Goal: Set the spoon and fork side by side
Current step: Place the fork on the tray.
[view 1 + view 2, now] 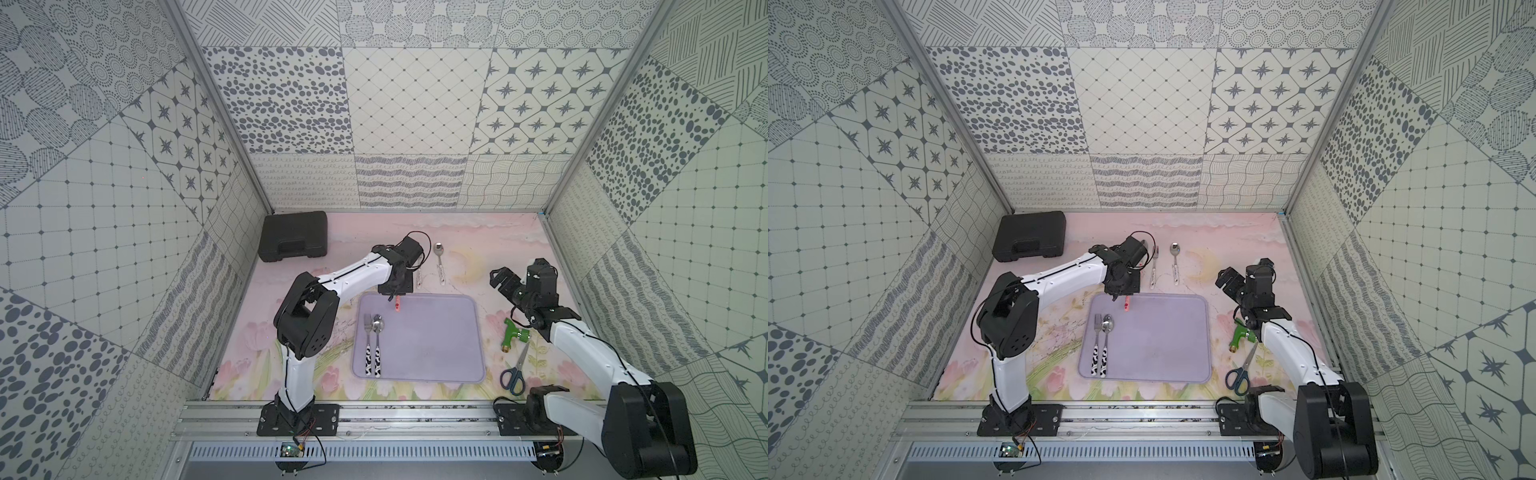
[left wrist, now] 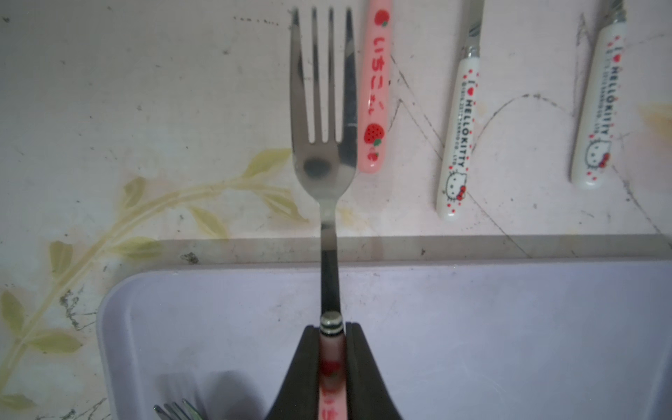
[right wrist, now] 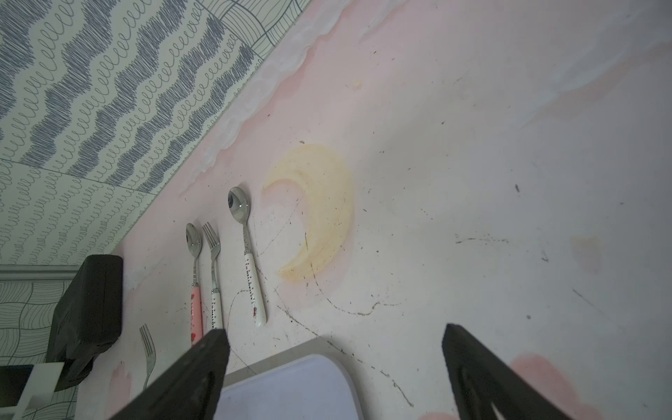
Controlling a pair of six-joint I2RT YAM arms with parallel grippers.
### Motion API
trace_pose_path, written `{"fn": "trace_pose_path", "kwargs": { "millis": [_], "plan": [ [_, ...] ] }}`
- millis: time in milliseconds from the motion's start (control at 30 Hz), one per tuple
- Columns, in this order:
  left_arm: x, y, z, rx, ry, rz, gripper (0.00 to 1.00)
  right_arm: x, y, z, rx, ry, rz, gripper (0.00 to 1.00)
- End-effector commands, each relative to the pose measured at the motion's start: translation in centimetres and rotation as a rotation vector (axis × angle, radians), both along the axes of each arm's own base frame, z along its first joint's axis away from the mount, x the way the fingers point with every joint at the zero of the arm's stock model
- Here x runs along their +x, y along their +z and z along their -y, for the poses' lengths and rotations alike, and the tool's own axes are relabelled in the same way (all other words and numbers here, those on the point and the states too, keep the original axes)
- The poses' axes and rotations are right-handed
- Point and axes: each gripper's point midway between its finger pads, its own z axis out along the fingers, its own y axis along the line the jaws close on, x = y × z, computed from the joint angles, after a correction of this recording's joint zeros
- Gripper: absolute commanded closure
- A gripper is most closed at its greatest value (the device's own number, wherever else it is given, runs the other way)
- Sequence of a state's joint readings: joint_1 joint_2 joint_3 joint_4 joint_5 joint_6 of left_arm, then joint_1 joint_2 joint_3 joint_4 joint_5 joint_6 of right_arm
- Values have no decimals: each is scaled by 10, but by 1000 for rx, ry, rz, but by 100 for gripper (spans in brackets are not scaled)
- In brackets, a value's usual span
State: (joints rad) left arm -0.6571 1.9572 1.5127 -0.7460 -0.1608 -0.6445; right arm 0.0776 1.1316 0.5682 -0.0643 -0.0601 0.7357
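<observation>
Patterned walls close around a pink painted desk (image 1: 478, 245), with a lilac tray (image 1: 436, 365) in its middle. Over the far rim of this tray the left gripper (image 2: 331, 327) has its jaws closed tight on the pink strawberry handle of the fork (image 2: 323, 145). The fork goes straight forward out of the jaws, with its tines over the bare desk. Its partner, the pink-handled spoon (image 2: 374, 87), lies on the desk ahead of the jaws. It is just beside the tines, on the side toward the right arm, and its long axis is almost parallel to the fork.

I judge that the coming move is back toward me, to lay the fork in the tray to the right of the cow-patterned fork and spoon, while the pink spoon stays on the desk. How high the fork is above the desk, I cannot tell. The right gripper (image 3: 334, 330) has its jaws wide apart and empty, and it is farther from this pair, so the left arm is the nearer one. A white-handled fork (image 2: 456, 145) and a white-handled spoon (image 2: 596, 120) lie further out on the same side.
</observation>
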Motion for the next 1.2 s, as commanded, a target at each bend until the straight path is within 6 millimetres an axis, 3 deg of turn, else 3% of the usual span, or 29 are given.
{"fn": "trace_pose_path", "kwargs": {
  "millis": [0, 633, 967, 1167],
  "plan": [
    [-19, -2, -2, 0, 73, 12, 100, 4, 14, -2, 15, -3, 48, 3],
    [-122, -15, 8, 46, 71, 19, 100, 2, 19, -1, 15, -4, 62, 3],
    [-156, -26, 11, 57, 81, 11, 100, 2, 20, -1, 12, -6, 65, 3],
    [-166, -32, 14, 53, 78, 5, 100, 2, 20, -1, 13, -4, 64, 3]
  ]
}}
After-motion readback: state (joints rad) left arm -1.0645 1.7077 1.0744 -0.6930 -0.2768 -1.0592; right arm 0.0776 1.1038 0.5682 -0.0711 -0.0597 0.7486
